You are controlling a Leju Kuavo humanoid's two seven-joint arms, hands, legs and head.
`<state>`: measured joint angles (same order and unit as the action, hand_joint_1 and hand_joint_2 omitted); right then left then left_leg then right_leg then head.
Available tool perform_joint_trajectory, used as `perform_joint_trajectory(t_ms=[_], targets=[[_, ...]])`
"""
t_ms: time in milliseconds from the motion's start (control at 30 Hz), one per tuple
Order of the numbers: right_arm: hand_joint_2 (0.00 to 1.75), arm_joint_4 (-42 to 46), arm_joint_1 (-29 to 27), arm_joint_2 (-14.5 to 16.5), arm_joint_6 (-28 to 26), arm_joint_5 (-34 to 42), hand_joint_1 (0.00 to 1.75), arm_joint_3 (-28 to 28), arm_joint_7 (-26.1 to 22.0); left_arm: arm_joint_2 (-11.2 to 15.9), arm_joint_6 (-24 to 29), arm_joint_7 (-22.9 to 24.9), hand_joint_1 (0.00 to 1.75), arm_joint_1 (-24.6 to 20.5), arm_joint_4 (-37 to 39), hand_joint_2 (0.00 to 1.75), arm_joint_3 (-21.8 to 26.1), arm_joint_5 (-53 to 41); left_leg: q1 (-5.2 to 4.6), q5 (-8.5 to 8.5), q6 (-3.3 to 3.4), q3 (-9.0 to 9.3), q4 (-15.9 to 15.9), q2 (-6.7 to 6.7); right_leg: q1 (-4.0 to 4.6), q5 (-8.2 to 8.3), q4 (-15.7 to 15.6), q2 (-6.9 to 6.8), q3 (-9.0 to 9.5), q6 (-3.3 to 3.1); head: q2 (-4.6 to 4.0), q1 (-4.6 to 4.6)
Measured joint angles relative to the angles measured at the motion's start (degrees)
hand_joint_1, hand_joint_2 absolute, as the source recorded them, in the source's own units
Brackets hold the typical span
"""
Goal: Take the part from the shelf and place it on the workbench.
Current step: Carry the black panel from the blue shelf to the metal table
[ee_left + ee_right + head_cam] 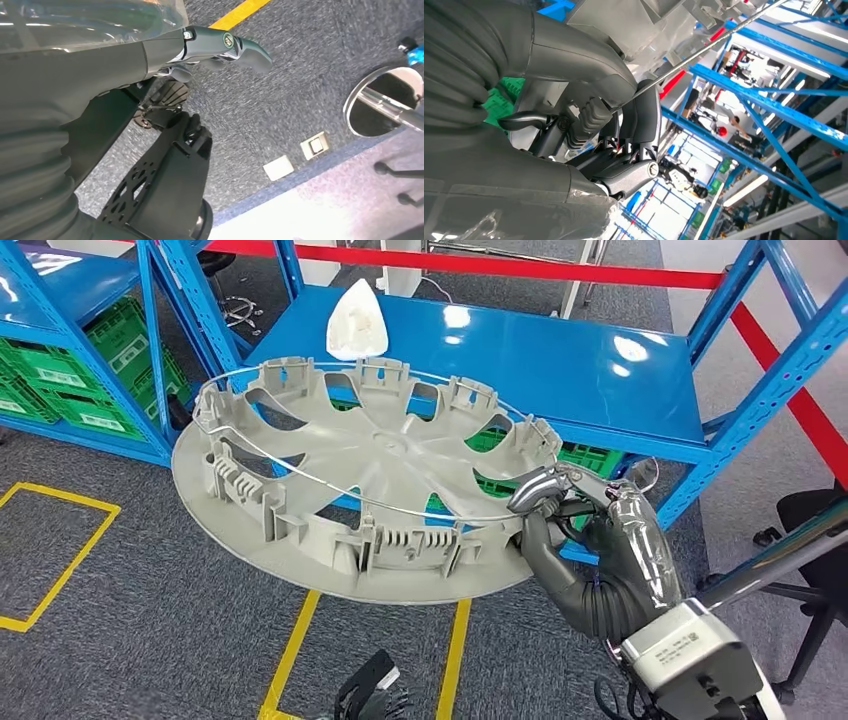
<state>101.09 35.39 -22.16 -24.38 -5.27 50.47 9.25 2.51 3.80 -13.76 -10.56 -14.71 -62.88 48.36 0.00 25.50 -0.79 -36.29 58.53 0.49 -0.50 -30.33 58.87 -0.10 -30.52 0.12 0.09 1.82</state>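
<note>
A: Starting at nine o'clock in the head view, we see green crates (75, 380) stacked under the blue shelf (560, 360), and yellow floor tape (60, 550) on the grey carpet below.

B: Then the part itself, the grey wheel cover (350, 480), fills the middle. We hold it clear of the shelf, tilted, ribbed inner face up, with its thin wire ring (300, 480) running round the clips.

A: A small white piece (358, 322) lies on the shelf top at twelve o'clock, well behind the cover.

B: At four o'clock our right hand (570, 525) grips the cover by its rim, fingers curled over the top near the wire, thumb underneath. The right wrist view shows those fingers (594, 115) wrapped tight against the grey plastic.

A: And our left hand (220, 47)? In the left wrist view it hangs over the carpet with its fingers stretched out and nothing in them, so we call it open.

B: Our worry is the grip. We hold a wide, flat disc at one edge, so its weight hangs far out from the hand. We judge it could sag or twist out as we turn.

A: The far edge, at nine o'clock, sits near the shelf post (150, 350). A swing could knock it there and lever the rim loose.

B: The wire ring could also snag on our fingers when we let go at the workbench.
</note>
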Motion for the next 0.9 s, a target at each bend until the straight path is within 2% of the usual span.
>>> perform_joint_trajectory(t_ms=[67,100,133,167,233,267,300,333,367,433,467,500,567,600,633,667,733,767,800,833,900], targets=[[1.75,0.0,-0.1,0.0,-0.3,-0.1,1.75,-0.1,-0.1,0.2,0.0,0.0,0.0,0.2,0.0,1.75,0.0,0.0,0.08,-0.34,-0.74,-0.19,0.1,-0.04,-0.05,0.61,-0.2,0.06,-0.53,-0.76,-0.01,0.05],[1.75,0.0,-0.1,0.0,-0.4,-0.1,1.75,-0.1,-0.2,0.2,0.0,0.0,0.0,0.3,0.0,1.75,0.0,0.0,0.13,0.28,-1.11,-0.41,0.5,-0.09,-0.18,1.0,-0.3,0.02,-0.75,-1.18,-0.01,0.14],[1.75,0.0,-0.1,0.0,-0.5,-0.1,1.75,-0.1,-0.3,0.3,0.0,0.0,0.0,0.3,0.0,1.75,0.0,0.0,0.18,1.76,-1.44,-0.88,1.9,-0.15,-0.32,1.45,-0.4,-0.06,-1.02,-1.57,-0.01,0.31],[1.75,0.0,-0.2,0.1,-0.6,-0.2,1.75,-0.1,-0.4,0.4,0.0,0.0,0.0,0.4,0.0,1.75,0.0,0.0,0.28,4.01,-1.74,-1.72,4.5,-0.2,-0.43,1.89,-0.5,-0.14,-1.39,-1.84,-0.01,0.55],[1.75,0.0,-0.3,0.2,-1.0,-0.7,1.75,-0.1,-0.7,0.5,0.1,0.0,0.0,0.5,0.0,1.75,0.0,0.0,0.43,8.67,-2.23,-3.78,11.8,-0.22,-0.38,2.67,-0.4,-0.18,-2.43,-2.07,-0.01,0.98],[1.75,-0.1,-0.4,0.2,-1.1,-1.1,1.75,-0.1,-0.8,0.6,0.1,0.0,0.0,0.5,0.0,1.75,0.0,0.0,0.47,9.81,-2.35,-4.26,14.5,-0.22,-0.35,3.03,-0.3,-0.2,-3.01,-2.07,-0.01,1.07],[1.75,-0.1,-0.5,0.2,-1.2,-1.3,1.75,-0.1,-0.8,0.6,0.1,0.1,0.0,0.5,0.0,1.75,0.0,0.0,0.48,9.83,-2.37,-3.86,15.4,-0.22,-0.33,3.36,-0.2,-0.21,-3.59,-2.04,0.0,1.12],[1.75,-0.1,-0.6,0.2,-1.2,-1.5,1.75,-0.1,-0.9,0.7,0.1,0.1,0.0,0.5,0.0,1.75,0.0,0.0,0.48,8.84,-2.29,-2.39,14.1,-0.23,-0.33,3.66,0.0,-0.2,-4.14,-1.96,0.0,1.2],[1.75,-0.1,-0.6,0.2,-1.2,-1.7,1.75,-0.1,-0.9,0.7,0.1,0.1,0.0,0.5,0.0,1.75,0.0,0.0,0.48,7.33,-2.09,0.11,10.7,-0.25,-0.33,3.92,0.2,-0.17,-4.61,-1.85,0.01,1.3],[1.75,-0.1,-0.6,0.2,-1.2,-2.0,1.75,-0.2,-0.9,0.8,0.2,0.1,0.0,0.4,0.0,1.75,0.0,0.0,0.33,5.61,-1.49,5.3,2.7,-0.4,-0.26,4.4,0.5,-0.11,-5.29,-1.42,0.01,1.48],[1.75,-0.1,-0.6,0.2,-1.3,-2.1,1.75,-0.2,-0.9,0.8,0.2,0.1,0.0,0.3,0.0,1.75,0.0,0.0,0.2,5.39,-1.17,6.83,0.1,-0.47,-0.22,4.68,0.6,-0.1,-5.49,-1.1,0.02,1.53],[1.75,-0.1,-0.6,0.2,-1.3,-2.2,1.75,-0.3,-0.9,0.9,0.2,0.1,0.0,0.3,0.0,1.75,0.0,0.0,0.04,5.52,-0.88,7.34,-1.1,-0.52,-0.22,5.01,0.5,-0.11,-5.63,-0.75,0.02,1.55],[1.75,-0.1,-0.6,0.2,-1.3,-2.3,1.75,-0.3,-0.9,1.0,0.2,0.2,0.0,0.3,0.0,1.75,0.0,0.0,-0.04,4.88,-0.13,7.03,-1.5,-0.46,-0.3,5.56,0.3,-0.12,-5.83,0.0,0.02,1.55],[1.75,-0.1,-0.6,0.2,-1.3,-2.3,1.75,-0.4,-0.9,1.0,0.2,0.2,0.0,0.3,0.0,1.75,0.0,0.0,0.03,4.41,0.3,6.77,-1.8,-0.37,-0.34,5.19,0.5,-0.11,-6.05,0.33,0.02,1.5],[1.75,-0.2,-0.6,0.2,-1.4,-2.3,1.75,-0.4,-1.0,1.0,0.2,0.2,0.0,0.2,-0.1,1.75,0.0,0.0,0.13,3.9,0.75,6.43,-2.0,-0.28,-0.36,4.01,1.5,-0.09,-6.48,0.59,0.01,1.31],[1.75,-0.2,-0.7,0.2,-1.4,-2.3,1.75,-0.4,-1.2,1.0,0.2,0.2,0.0,0.2,-0.2,1.75,0.0,0.0,0.25,3.4,1.1,5.97,-2.1,-0.19,-0.39,1.98,3.7,-0.08,-7.25,0.79,0.01,1.05],[1.75,-0.3,-0.9,0.2,-1.5,-2.3,1.75,-0.4,-1.9,0.9,0.1,0.2,0.0,0.1,-0.4,1.75,0.0,0.0,0.16,2.65,1.47,4.76,-1.9,-0.15,-0.42,-2.79,10.6,-0.06,-9.34,1.08,0.0,0.47],[1.75,-0.4,-1.1,0.2,-1.5,-2.3,1.75,-0.5,-2.2,0.9,0.1,0.2,0.0,0.1,-0.4,1.75,0.0,0.0,0.12,2.3,1.52,4.1,-1.7,-0.14,-0.44,-4.2,13.7,-0.06,-10.05,1.19,0.0,0.31],[1.75,-0.4,-1.2,0.2,-1.5,-2.3,1.75,-0.5,-2.3,0.9,0.1,0.2,0.0,0.1,-0.5,1.75,0.0,0.0,0.09,2.0,1.51,3.43,-1.5,-0.14,-0.43,-4.49,15.2,-0.06,-10.0,1.25,0.0,0.23],[1.75,-0.5,-1.2,0.2,-1.4,-2.4,1.75,-0.5,-2.4,0.9,0.1,0.2,0.0,0.1,-0.5,1.75,0.0,0.0,0.07,1.76,1.45,2.8,-1.2,-0.14,-0.43,-3.73,14.6,-0.06,-8.99,1.24,-0.01,0.15],[1.75,-0.5,-1.2,0.2,-1.3,-2.7,1.75,-0.5,-2.5,0.8,0.1,0.2,0.0,0.1,-0.5,1.75,0.0,-0.1,0.08,1.47,1.25,1.69,-0.5,-0.14,-0.41,-1.1,8.1,-0.09,-4.54,0.93,-0.01,0.05]])
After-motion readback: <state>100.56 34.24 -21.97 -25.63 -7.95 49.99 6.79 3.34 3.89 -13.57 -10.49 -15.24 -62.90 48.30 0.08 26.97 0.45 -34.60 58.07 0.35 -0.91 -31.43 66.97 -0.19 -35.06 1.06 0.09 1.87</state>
